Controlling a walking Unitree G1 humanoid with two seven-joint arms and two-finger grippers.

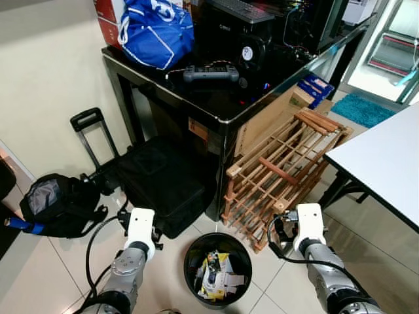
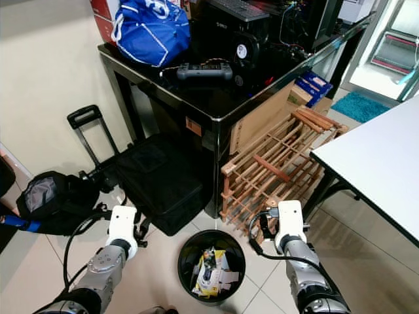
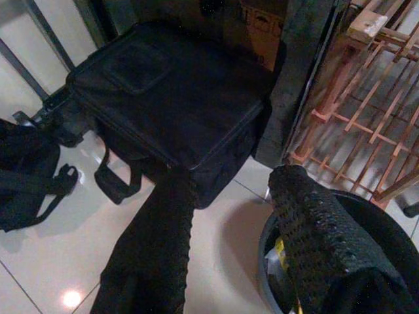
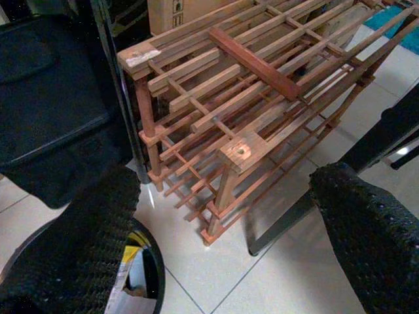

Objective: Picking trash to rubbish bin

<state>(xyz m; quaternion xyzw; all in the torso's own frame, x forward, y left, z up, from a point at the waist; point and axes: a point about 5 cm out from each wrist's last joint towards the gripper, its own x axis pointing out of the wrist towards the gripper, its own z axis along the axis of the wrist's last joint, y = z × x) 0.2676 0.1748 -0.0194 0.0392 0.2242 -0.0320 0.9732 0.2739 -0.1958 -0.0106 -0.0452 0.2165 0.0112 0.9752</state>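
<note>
Two hands up front, both empty. My left hand (image 3: 229, 235) hangs over the tiled floor (image 1: 52, 275) just left of the rubbish bin (image 1: 195, 250), fingers (image 3: 154, 255) spread apart, nothing between them. My right hand (image 4: 222, 242) hangs to the right of the bin, beside the wooden rack (image 1: 281, 173), fingers (image 4: 373, 229) also spread wide, nothing held.

Bin is round, black, standing upright on the floor between my two arms. Trash (image 1: 219, 275) already lies inside it: crumpled white paper and a yellow-printed wrapper; other bits too small to tell.

Behind the bin, a black soft case (image 1: 160, 180) with a pull handle (image 1: 88, 127) lies on the floor under the black table (image 1: 216, 108). Wooden rack stands upright beside the table's corner and a cardboard sheet (image 1: 268, 121). A black backpack (image 1: 55, 203) sits on the floor at far left, partly unzipped. On the table: a blue bag (image 1: 157, 29), a grey handheld controller (image 1: 211, 73), dark electronics gear behind. A white table (image 1: 386, 157) edges in from the right. A teal mat (image 1: 363, 108) lies on the floor further back.
</note>
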